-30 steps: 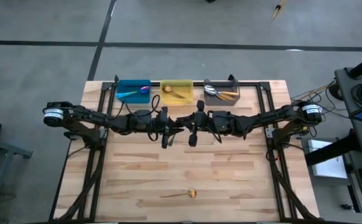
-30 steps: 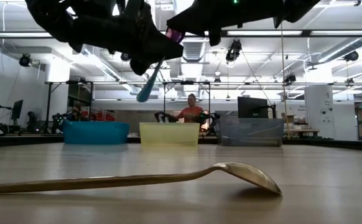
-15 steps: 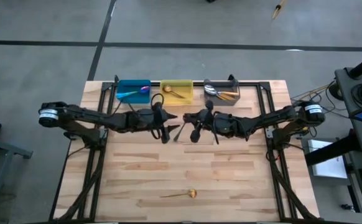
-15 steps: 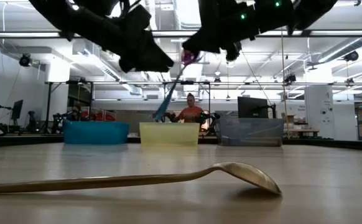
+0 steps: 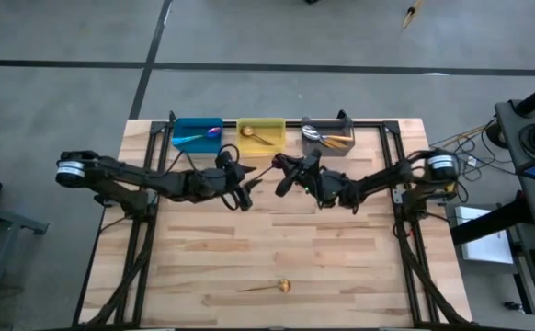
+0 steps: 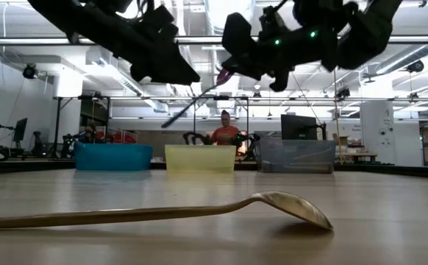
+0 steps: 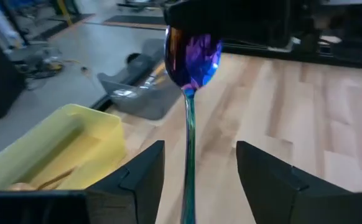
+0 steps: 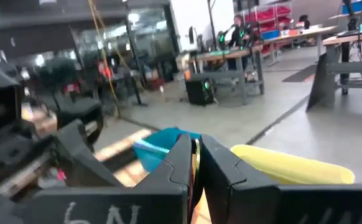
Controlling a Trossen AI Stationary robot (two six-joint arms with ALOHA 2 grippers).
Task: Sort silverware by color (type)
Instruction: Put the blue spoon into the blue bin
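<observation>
My right gripper (image 5: 282, 169) clamps the purple spoon (image 7: 191, 53) by its bowl, handle running back between my released left gripper (image 7: 193, 163) fingers.

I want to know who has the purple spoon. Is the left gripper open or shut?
Open. The left gripper's fingers stand apart beside the purple spoon's handle; the right gripper pinches its bowl.
</observation>
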